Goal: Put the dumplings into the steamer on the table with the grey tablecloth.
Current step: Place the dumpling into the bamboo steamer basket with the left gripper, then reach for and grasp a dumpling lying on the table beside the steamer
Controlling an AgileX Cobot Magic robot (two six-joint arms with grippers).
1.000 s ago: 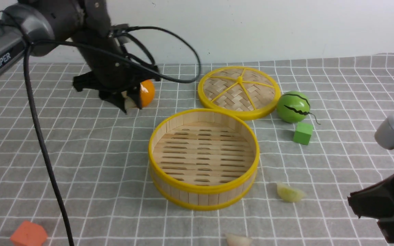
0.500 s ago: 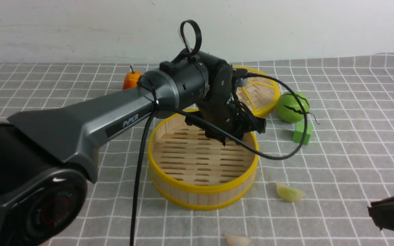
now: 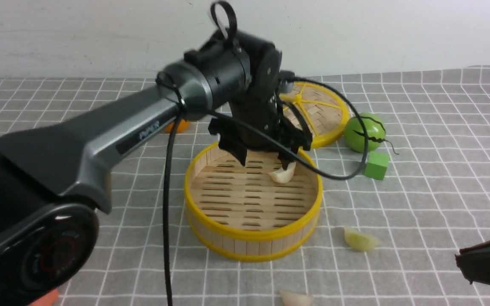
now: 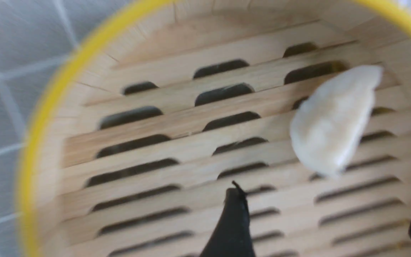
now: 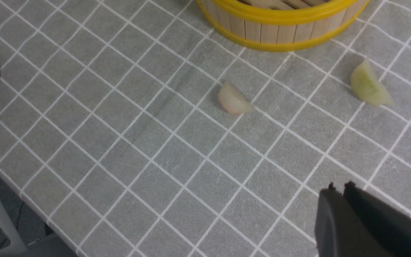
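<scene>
The steamer (image 3: 253, 234) stands mid-table on the grey tablecloth (image 3: 100, 191). My left gripper (image 3: 264, 159) hangs over its far side, open, with nothing between the fingers. One pale dumpling (image 3: 282, 174) is inside the steamer just under it, free of the fingers. The left wrist view shows this dumpling (image 4: 334, 117) over the slotted floor, the steamer's rim (image 4: 37, 135) and my left gripper (image 4: 328, 217). A yellowish-green dumpling (image 3: 360, 240) (image 5: 369, 87) and a pale dumpling (image 3: 296, 298) (image 5: 232, 100) lie on the cloth in front of the steamer (image 5: 280, 18). My right gripper (image 3: 483, 263) (image 5: 339, 187) is shut and empty at the front right.
The woven lid (image 3: 313, 110) lies behind the steamer. A green striped ball (image 3: 364, 132) and a green cube (image 3: 376, 165) sit to its right. An orange fruit (image 3: 177, 126) shows behind my left arm. An orange block (image 3: 43, 298) is at the front left. The table's edge (image 5: 23, 200) is near.
My left arm swung from beside the orange fruit to over the steamer. Its gripper opened and let the dumpling go into the steamer. My right gripper stayed at about the same height at the front right.
</scene>
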